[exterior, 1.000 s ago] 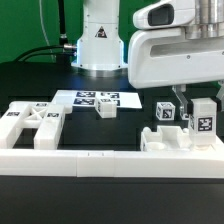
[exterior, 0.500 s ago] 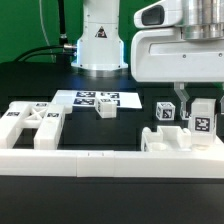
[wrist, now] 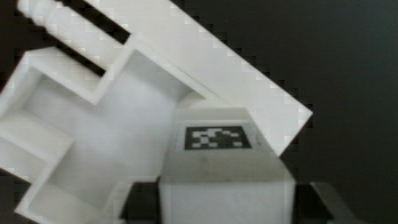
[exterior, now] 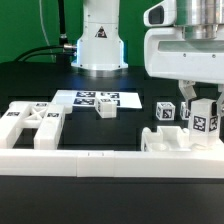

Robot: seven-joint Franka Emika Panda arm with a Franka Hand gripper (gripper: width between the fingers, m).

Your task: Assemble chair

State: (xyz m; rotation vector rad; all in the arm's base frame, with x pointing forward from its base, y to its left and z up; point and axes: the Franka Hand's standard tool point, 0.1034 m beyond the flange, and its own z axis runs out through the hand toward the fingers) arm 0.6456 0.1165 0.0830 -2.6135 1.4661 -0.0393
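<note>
The gripper (exterior: 203, 106) is clenched on an upright tagged leg (exterior: 206, 125) over the notched part's (exterior: 163, 140) edge beside the rail (exterior: 70, 160). Bare worktop (exterior: 135, 125) lies alongside.

Matte white on the chair leg (exterior: 207, 108) and the other chair parts (exterior: 30, 125), with black-and-white square tags (wrist: 219, 137). Black surface (exterior: 30, 85), green backdrop (exterior: 25, 25), white marker board (exterior: 62, 98) in the same tag pattern.
</note>
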